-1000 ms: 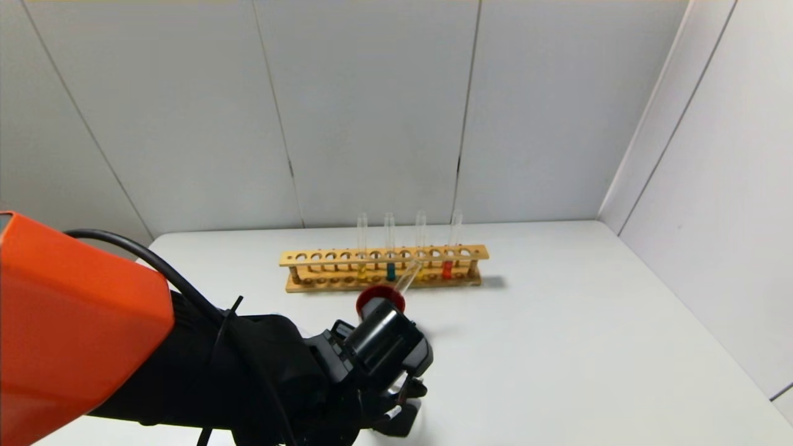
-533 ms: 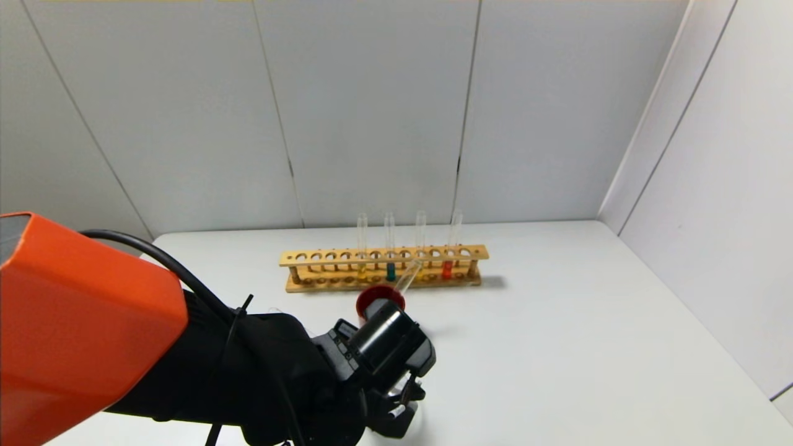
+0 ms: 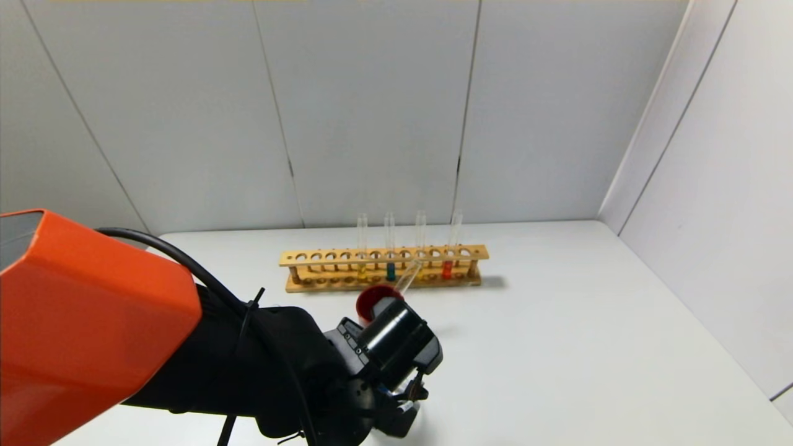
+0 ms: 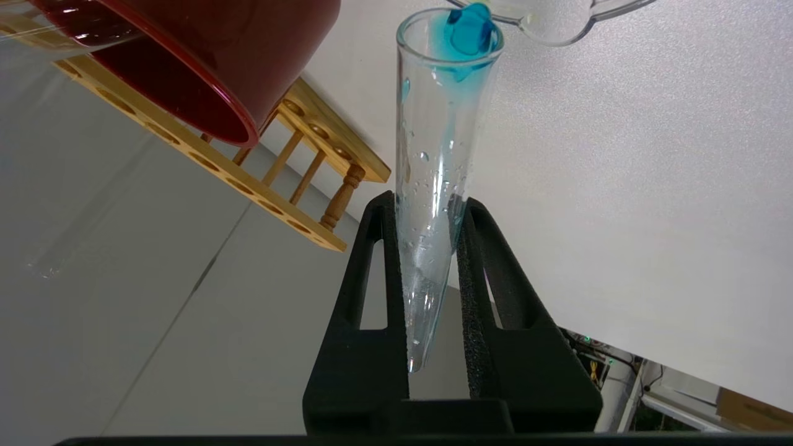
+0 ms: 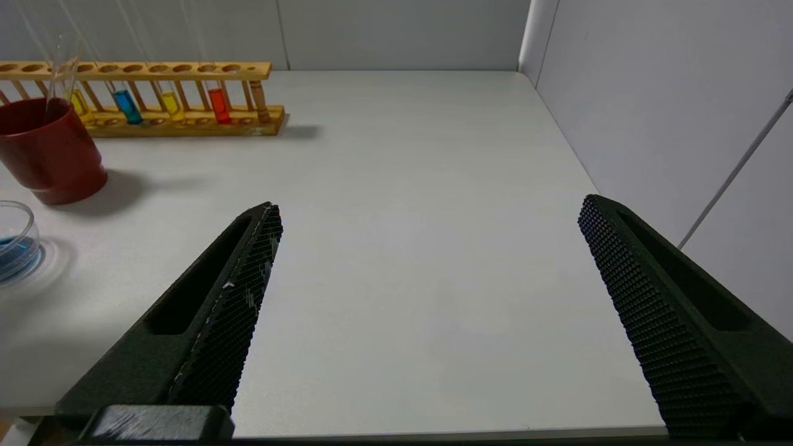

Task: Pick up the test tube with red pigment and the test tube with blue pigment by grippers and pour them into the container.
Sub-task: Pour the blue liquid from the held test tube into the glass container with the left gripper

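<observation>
The left pincer (image 4: 433, 248), two black foam-faced fingers, is clamped on a slender clear glass test tube (image 4: 433, 186) carrying the last of its blue pigment. The tube's long axis runs straight out from the fingers, its rounded end back between them and its open mouth tipped down over the rim of the small clear glass beaker (image 4: 557, 25). A blue bead hangs at the lip, and wet droplets cling to the smooth inner wall, so the pour looks nearly done.

From the right wrist, blue liquid pools in the beaker (image 5: 15, 248) on the white bench (image 5: 403, 217), beside an opaque dark red cup (image 5: 49, 155). Behind them the wooden rack (image 5: 186, 124) holds the red-pigment tube (image 5: 218, 105) upright. The right pincer (image 5: 427, 279) hangs with fingers wide apart, away from that tube.
</observation>
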Controlling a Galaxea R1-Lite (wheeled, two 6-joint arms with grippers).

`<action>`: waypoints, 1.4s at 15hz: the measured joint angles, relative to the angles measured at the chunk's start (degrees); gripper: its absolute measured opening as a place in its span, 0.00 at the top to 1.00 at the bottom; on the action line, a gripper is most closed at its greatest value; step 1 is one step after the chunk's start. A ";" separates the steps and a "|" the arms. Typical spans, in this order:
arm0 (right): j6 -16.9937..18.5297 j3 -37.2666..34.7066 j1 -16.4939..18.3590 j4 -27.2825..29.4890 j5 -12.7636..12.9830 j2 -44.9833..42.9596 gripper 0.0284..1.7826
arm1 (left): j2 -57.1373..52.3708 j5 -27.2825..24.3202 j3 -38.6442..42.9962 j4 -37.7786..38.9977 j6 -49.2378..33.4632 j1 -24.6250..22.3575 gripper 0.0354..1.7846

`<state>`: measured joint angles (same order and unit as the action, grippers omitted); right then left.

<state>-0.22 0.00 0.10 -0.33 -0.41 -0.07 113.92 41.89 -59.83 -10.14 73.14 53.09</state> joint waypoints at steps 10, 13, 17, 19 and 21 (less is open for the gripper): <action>0.00 0.00 0.00 0.00 0.00 0.00 0.02 | 0.46 1.28 -1.63 -3.85 0.34 0.60 0.85; -0.02 0.00 0.00 0.00 0.00 0.00 0.02 | 1.27 1.28 -3.25 -5.73 0.34 0.99 0.85; 0.00 0.00 0.01 0.02 0.00 0.00 0.02 | 2.32 2.84 -5.22 -8.90 0.43 1.58 0.85; 0.00 0.00 0.00 0.00 0.00 0.00 0.02 | 2.56 3.40 -5.99 -10.01 0.43 1.82 0.85; 0.00 0.00 0.00 0.02 0.00 0.00 0.02 | 2.72 4.45 -6.62 -10.22 0.45 1.90 0.85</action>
<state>-0.22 0.00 0.10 -0.30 -0.41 -0.07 116.64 46.34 -66.45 -20.36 73.59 54.99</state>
